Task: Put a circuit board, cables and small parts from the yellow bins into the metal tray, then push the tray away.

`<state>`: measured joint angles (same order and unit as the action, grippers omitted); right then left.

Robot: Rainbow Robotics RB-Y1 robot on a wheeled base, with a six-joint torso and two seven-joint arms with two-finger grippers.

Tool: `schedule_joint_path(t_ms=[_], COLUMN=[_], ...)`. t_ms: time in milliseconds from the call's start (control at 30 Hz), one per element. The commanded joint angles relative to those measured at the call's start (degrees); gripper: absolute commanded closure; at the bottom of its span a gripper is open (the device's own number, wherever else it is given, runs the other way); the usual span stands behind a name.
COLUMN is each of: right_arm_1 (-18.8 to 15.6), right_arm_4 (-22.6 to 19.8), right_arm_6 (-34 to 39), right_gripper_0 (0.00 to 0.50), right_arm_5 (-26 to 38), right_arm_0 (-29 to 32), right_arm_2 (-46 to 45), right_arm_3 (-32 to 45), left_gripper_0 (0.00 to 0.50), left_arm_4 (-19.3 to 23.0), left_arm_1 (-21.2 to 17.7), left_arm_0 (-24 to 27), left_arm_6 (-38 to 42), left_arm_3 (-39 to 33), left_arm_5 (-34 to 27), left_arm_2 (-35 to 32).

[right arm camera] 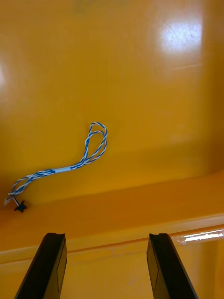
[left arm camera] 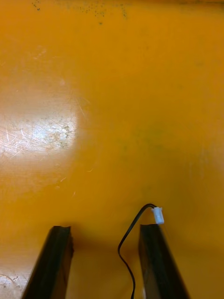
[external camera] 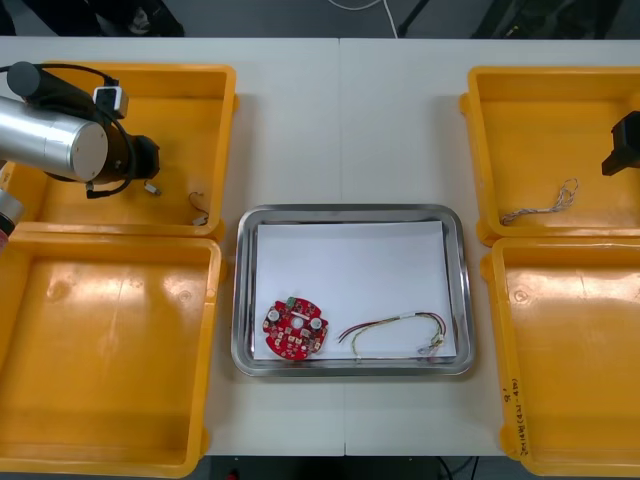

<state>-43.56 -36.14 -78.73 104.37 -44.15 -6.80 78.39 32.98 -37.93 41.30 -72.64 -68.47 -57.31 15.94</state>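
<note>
Straddling black cable [left arm camera: 122,240] (wrist cam), L hand [left arm camera: 105,228] released; R hand [right arm camera: 107,236] released nr blue-white cable [right arm camera: 86,159].

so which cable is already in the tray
The red and yellow cable, beside the circuit board; the blue and white cable lies in a yellow bin.

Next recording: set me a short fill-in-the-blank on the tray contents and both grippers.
1. In the metal tray, a red and yellow cable lies beside a round red ____.
2. The open right gripper hovers over a yellow bin holding a twisted cable, ____ and white.
3. Between the fingers of the open left gripper lies a black cable ending in a ____ connector.
Missing words: circuit board; blue; white.
</note>
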Motion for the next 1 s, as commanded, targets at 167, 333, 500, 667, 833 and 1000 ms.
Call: schedule_joint_path(t_ms=[167,333,500,667,833,1000], right_arm_1=[0.6,1.5,2.2,2.2,2.2,2.3], right_arm_4=[0.7,1.1,0.9,1.2,1.1,1.9], right_arm_6=[6.8,7.1,7.1,6.9,5.9,4.6], right_gripper_0=[0.0,0.0,0.0,0.0,0.0,0.0], right_arm_5=[-1.1,-2.6,-5.6,-10.0,-14.8,-18.7], right_arm_0=[-2.7,-2.6,-2.6,-2.6,-2.6,-2.6], right_arm_2=[-1.9,-1.0,1.4,4.4,4.5,4.9], right_arm_3=[0.2,-0.9,-1.9,-3.2,-6.2,-8.9], left_gripper_0=[0.0,0.0,0.0,0.0,0.0,0.0], left_arm_4=[0.5,1.7,2.4,2.7,3.3,3.8], left_arm_1=[0.8,0.8,0.6,0.0,-0.4,-0.7], left_arm_0=[4.6,5.9,7.7,10.1,12.0,12.6], left_arm_6=[-6.0,-6.3,-6.3,-6.1,-6.3,-6.1], left_arm_3=[-0.4,-0.4,-0.5,-0.7,-0.9,-1.9], left_arm_5=[-4.7,-8.9,-12.9,-18.2,-24.8,-30.8], left_arm_2=[-2.5,-4.3,-5.7,-6.3,-8.0,-9.2])
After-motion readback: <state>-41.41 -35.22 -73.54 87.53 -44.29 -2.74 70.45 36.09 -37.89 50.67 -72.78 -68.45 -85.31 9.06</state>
